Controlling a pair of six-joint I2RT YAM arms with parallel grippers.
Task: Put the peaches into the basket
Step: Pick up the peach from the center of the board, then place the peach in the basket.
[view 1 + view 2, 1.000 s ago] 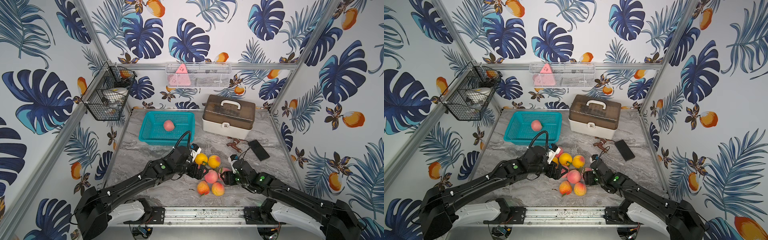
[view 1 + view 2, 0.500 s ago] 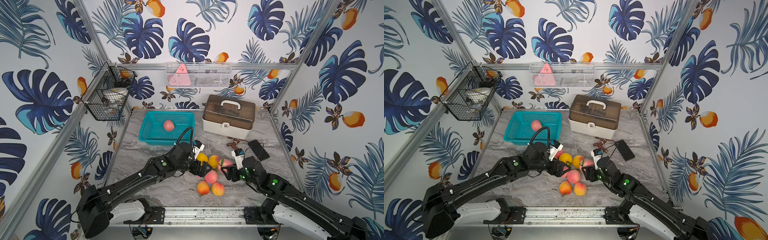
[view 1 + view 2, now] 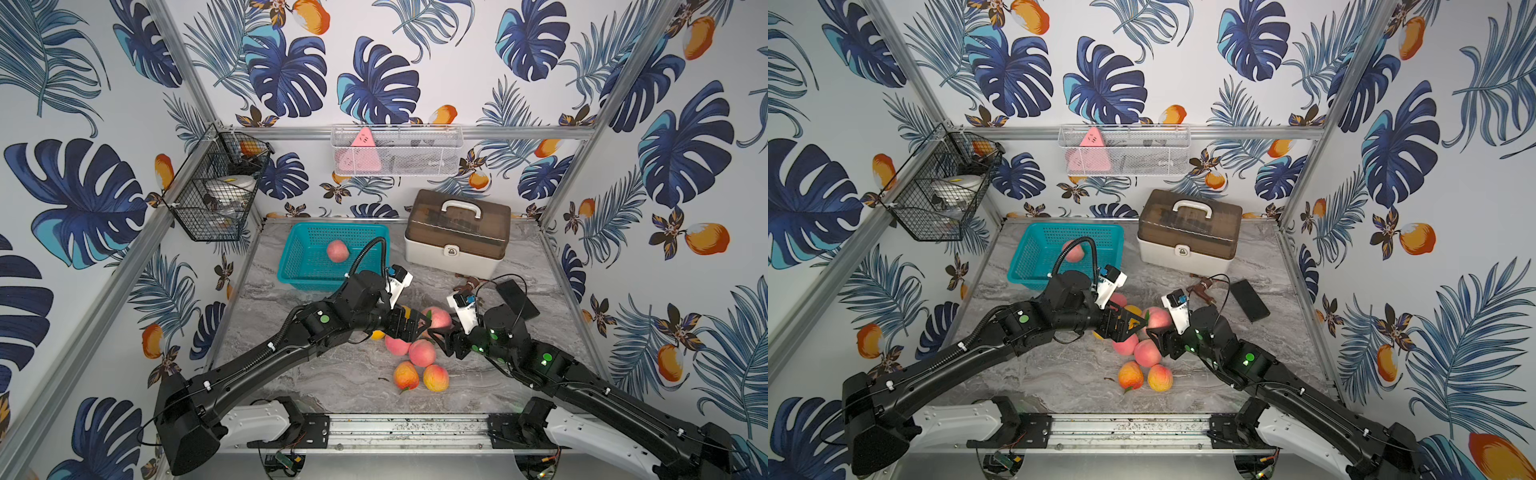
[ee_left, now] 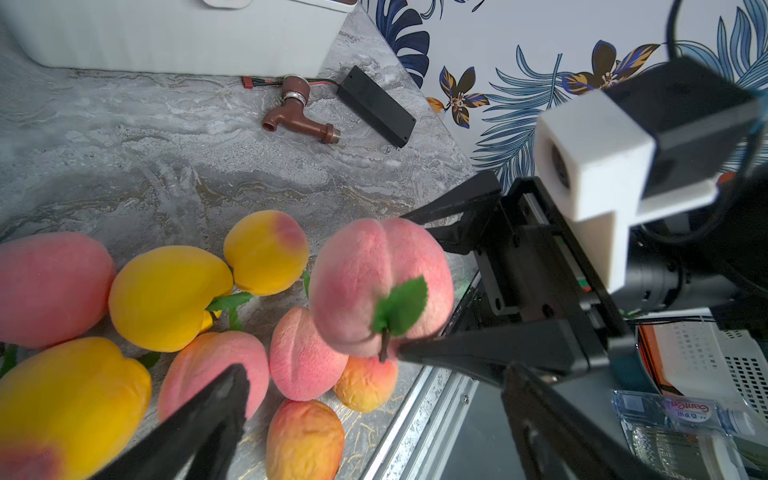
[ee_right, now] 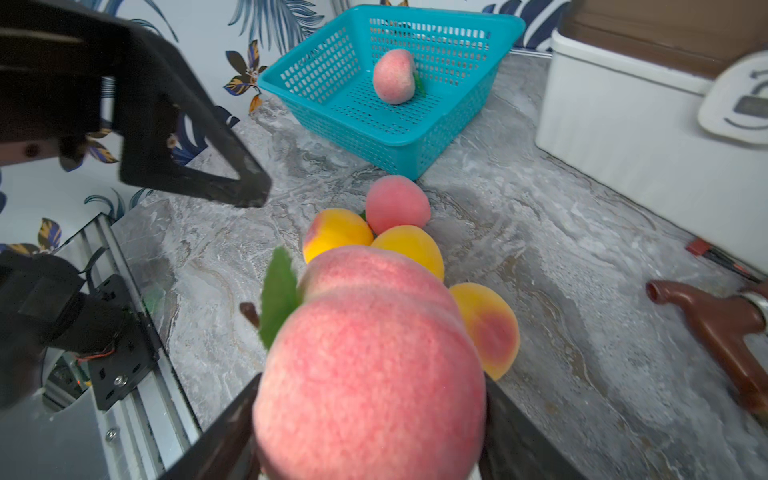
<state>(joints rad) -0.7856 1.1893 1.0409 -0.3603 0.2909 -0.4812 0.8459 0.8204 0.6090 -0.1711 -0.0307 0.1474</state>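
Marble table: one basket, ten peaches.

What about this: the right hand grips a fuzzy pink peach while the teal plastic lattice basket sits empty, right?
Not empty: the teal plastic lattice basket holds one pink peach, clear in the right wrist view. The right hand does grip a fuzzy pink peach.

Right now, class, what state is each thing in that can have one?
left gripper: jaws open, empty
right gripper: jaws shut on pink peach
pink peach: gripped, clear of the table
basket: upright, holding a lone peach
storage box: lid shut
loose peaches: heaped on table
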